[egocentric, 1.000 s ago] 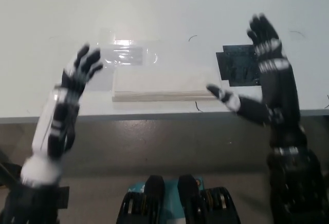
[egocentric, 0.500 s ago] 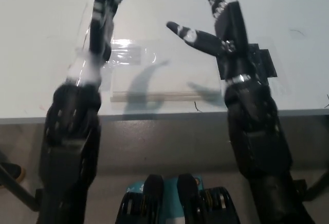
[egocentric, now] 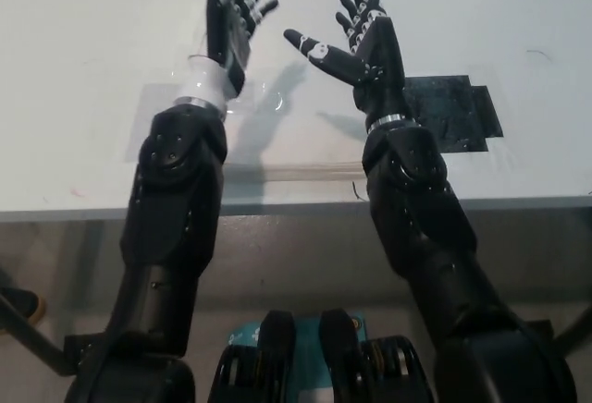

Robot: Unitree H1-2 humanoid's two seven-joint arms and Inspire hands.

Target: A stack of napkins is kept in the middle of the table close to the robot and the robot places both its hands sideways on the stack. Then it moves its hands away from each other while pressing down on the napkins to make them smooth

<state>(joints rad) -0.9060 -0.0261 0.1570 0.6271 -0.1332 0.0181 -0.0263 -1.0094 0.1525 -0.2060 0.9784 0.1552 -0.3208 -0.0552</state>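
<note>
I log a pale grey-white table (egocentric: 83,70). Napkin stack (egocentric: 296,140) white, tan edge. Dark patch (egocentric: 453,112) at 2 o'clock, black, speckled. Left robot hand (egocentric: 233,10) black with white bands; right robot hand (egocentric: 361,38) black, white-marked.

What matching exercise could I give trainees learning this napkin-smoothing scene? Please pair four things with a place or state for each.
Column one:
1. left hand
2. right hand
3. flat stack of white paper napkins
4. dark rectangular patch

Column two:
A. lies on the white table, to the right of the right forearm
B. open, raised at upper left of centre
C. near the table's front edge, between the two forearms
D. open, fingers spread, just right of centre

Pairs: 1-B, 2-D, 3-C, 4-A
</note>
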